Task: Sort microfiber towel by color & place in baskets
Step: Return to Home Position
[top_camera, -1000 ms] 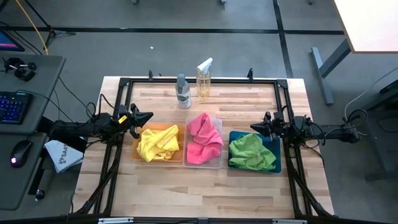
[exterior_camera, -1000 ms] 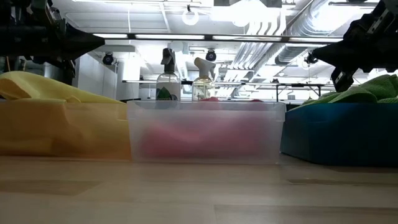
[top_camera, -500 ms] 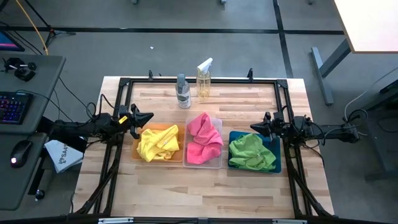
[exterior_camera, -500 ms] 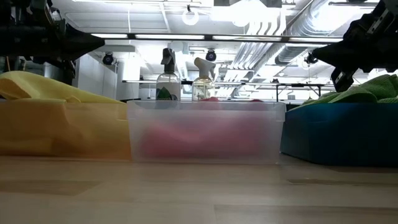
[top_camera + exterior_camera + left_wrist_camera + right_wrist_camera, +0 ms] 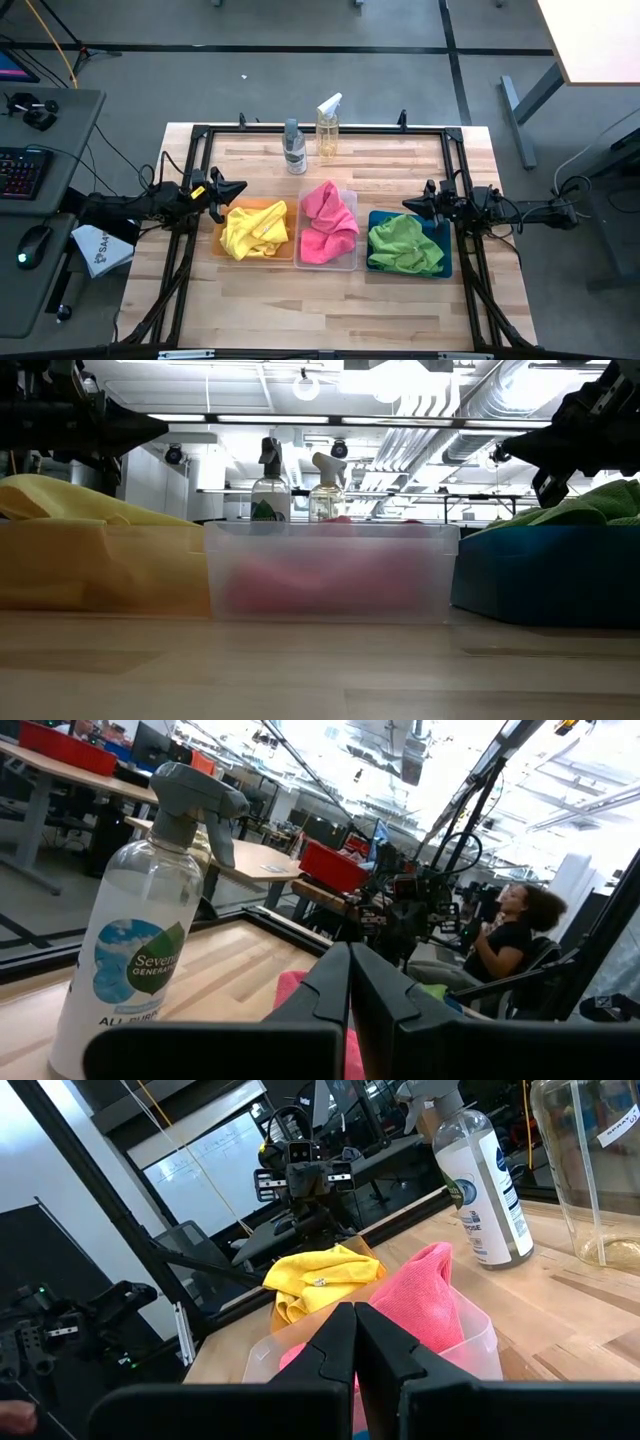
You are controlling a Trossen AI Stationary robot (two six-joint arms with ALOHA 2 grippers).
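Three bins stand in a row at the table's middle. The yellow towel (image 5: 252,230) lies bunched in the orange bin (image 5: 222,250). The pink towel (image 5: 328,222) is heaped in the clear bin (image 5: 350,262), rising above its rim. The green towel (image 5: 402,244) fills the teal bin (image 5: 446,262). My left gripper (image 5: 240,186) is shut and empty, above the table just behind the orange bin. My right gripper (image 5: 408,205) is shut and empty, above the teal bin's far right corner.
Two clear spray bottles (image 5: 294,148) (image 5: 327,128) stand at the table's far edge behind the bins. A black frame runs along the table's left, far and right sides. Bare wood lies in front of the bins. A person (image 5: 505,935) sits in the room beyond.
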